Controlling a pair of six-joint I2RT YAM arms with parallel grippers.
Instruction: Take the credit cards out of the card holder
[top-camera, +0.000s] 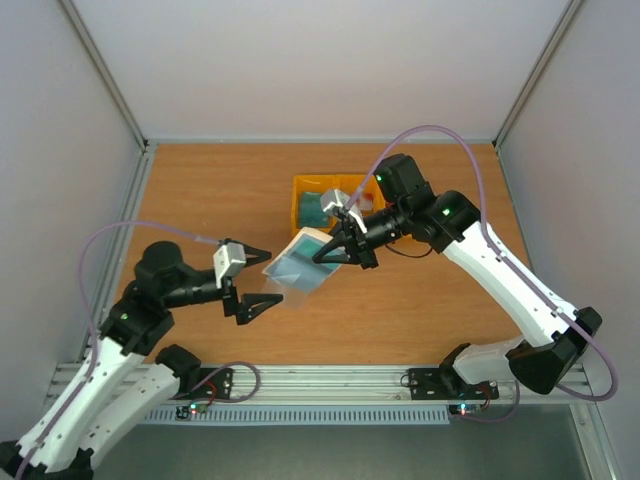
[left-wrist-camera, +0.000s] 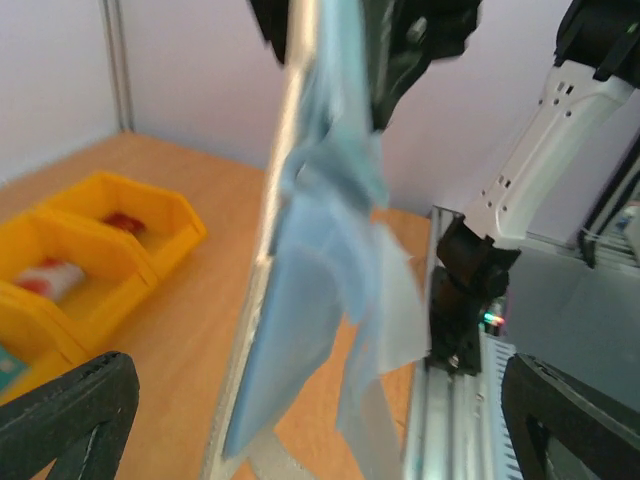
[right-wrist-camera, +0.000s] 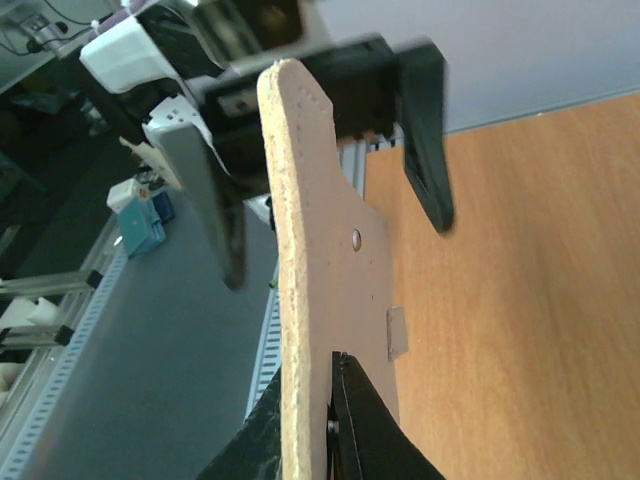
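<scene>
While the top view has my right gripper (top-camera: 335, 252) pinching the card holder (top-camera: 300, 262) aloft, my left gripper (top-camera: 272, 274) gapes empty at its lower edge. Left wrist: holder hangs between my spread fingers (left-wrist-camera: 70, 410). Right wrist: closed jaws clamp its cream edge.

left gripper (top-camera: 276, 274) splayed wide, right gripper (top-camera: 322, 256) pinched closed

Robot lab cell: white panel walls (top-camera: 300, 60), aluminium rail (top-camera: 330, 385), wooden table (top-camera: 215, 195).
</scene>
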